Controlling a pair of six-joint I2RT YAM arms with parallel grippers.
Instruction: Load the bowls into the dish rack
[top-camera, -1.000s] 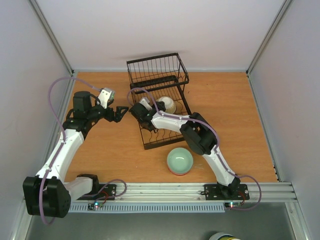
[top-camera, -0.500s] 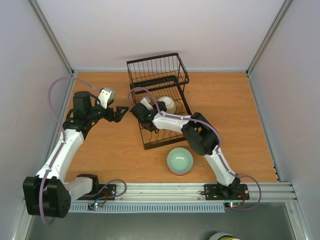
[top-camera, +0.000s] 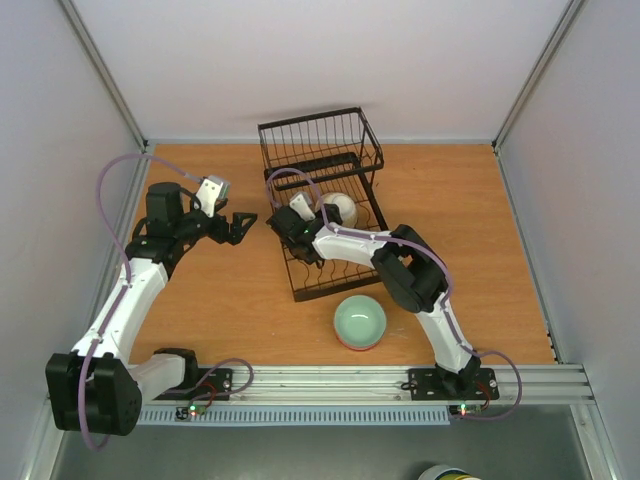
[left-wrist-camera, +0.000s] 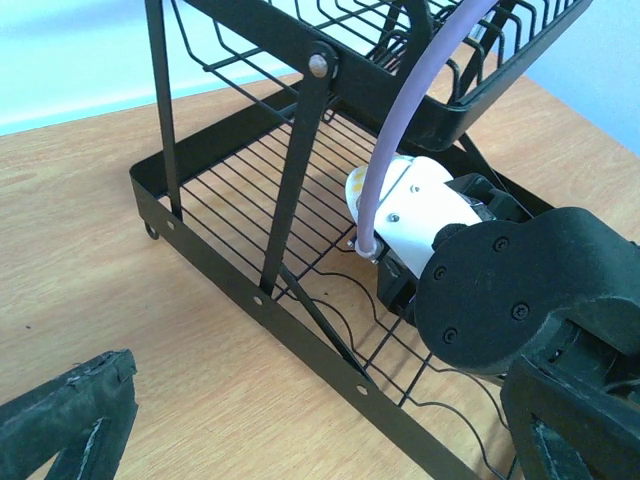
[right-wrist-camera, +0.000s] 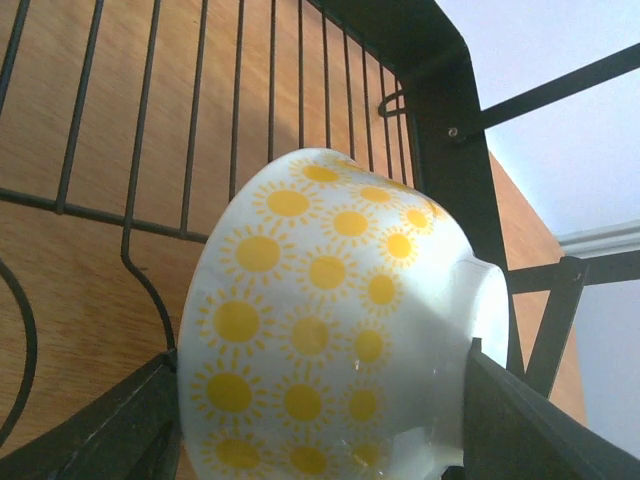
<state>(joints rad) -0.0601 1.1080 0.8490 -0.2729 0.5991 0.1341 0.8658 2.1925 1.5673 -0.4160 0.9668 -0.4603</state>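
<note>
Top external view: left of the middle, the left gripper (top-camera: 242, 228) is held wide open. At the middle, a white bowl with yellow suns (top-camera: 338, 209) is gripped by the right gripper (top-camera: 322, 214) inside the dish rack (top-camera: 335, 285). A pale green bowl (top-camera: 359, 321) is set on the table (top-camera: 200, 300), lower middle.

Whole tabletop (top-camera: 220, 320) viewed from above, behind arm bases. From its left, dish rack (top-camera: 330, 272) seen close by left wrist. By right wrist, sun-patterned bowl (right-wrist-camera: 330, 320) framed near. Rack shared by all.
</note>
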